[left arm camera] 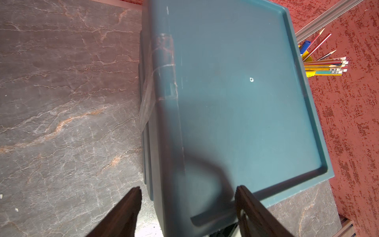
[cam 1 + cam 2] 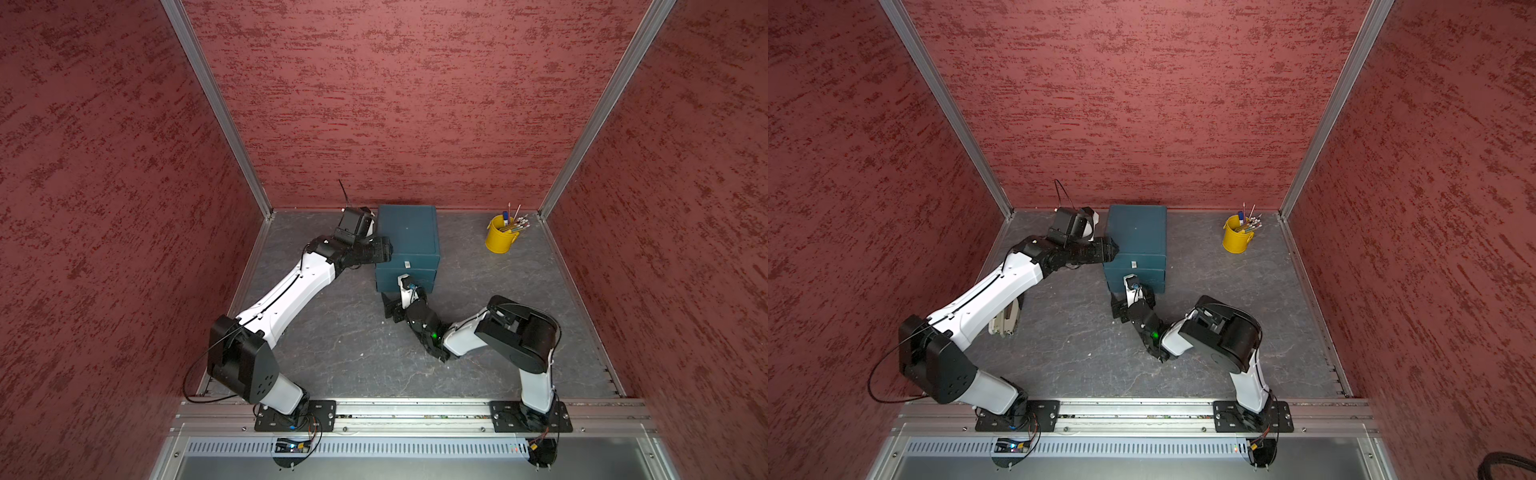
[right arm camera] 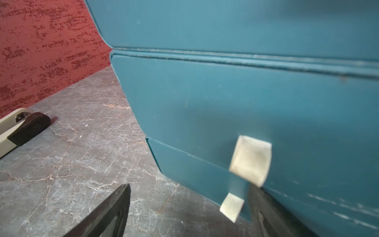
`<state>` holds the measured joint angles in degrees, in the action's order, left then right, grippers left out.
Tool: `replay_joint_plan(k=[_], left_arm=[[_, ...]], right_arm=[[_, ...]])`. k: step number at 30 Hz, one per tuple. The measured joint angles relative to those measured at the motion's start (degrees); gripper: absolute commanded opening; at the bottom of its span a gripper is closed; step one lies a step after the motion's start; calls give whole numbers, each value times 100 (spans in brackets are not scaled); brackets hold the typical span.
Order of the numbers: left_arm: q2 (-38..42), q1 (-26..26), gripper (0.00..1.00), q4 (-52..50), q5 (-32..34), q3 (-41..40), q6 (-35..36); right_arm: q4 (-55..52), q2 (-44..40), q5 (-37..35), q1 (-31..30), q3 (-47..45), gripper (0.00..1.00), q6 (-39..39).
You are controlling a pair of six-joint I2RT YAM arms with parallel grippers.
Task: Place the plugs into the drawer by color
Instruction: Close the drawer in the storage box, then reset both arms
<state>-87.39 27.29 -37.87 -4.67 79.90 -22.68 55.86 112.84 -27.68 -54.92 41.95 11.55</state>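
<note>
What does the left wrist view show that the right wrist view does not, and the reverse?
Only the left wrist view: the flat top of the drawer, clear tape on its edge, pencils. Only the right wrist view: the drawer fronts, two white pull tabs, a beige and black object on the table. Both: the dark teal drawer, the grey marbled table, the red wall.

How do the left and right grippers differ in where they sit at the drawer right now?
The left gripper is high up, straddling a top corner of the drawer. The right gripper is low at its front, one finger by a white pull tab. Both are open and hold nothing.
</note>
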Motion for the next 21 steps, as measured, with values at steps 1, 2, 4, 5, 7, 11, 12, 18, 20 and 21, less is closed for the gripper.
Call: replay_joint_plan(k=[1, 2, 4, 5, 7, 11, 12, 18, 20, 21], left_arm=[[2, 0, 75, 4, 0, -2, 0], [7, 0, 75, 7, 0, -11, -2], [9, 0, 75, 13, -4, -13, -4], [9, 2, 75, 13, -13, -13, -7], [13, 7, 75, 13, -26, -13, -26], [63, 17, 79, -26, -26, -11, -55], [96, 15, 82, -48, 13, -9, -46], [750, -153, 100, -33, 767, 37, 92], [1123, -289, 100, 157, 1266, 28, 229], [1344, -358, 100, 404, 1585, -48, 356]], right_arm=[[-2, -2, 7, 0, 0, 93, -9], [-2, -4, 15, 0, -7, 93, -15], [7, -92, 15, -20, -98, 93, -61], [-2, -203, -7, -70, -197, 93, -94], [-146, -647, -162, -168, -481, 98, -149], [-1283, -2214, -503, -361, -809, 98, -37], [-1707, -2721, -586, -391, -804, 98, 15], [-4079, -5034, -2157, -162, -566, 98, 474], [-3969, -5574, -2579, 116, -992, 98, 118], [-3842, -5858, -2761, 343, -1340, 98, -107]])
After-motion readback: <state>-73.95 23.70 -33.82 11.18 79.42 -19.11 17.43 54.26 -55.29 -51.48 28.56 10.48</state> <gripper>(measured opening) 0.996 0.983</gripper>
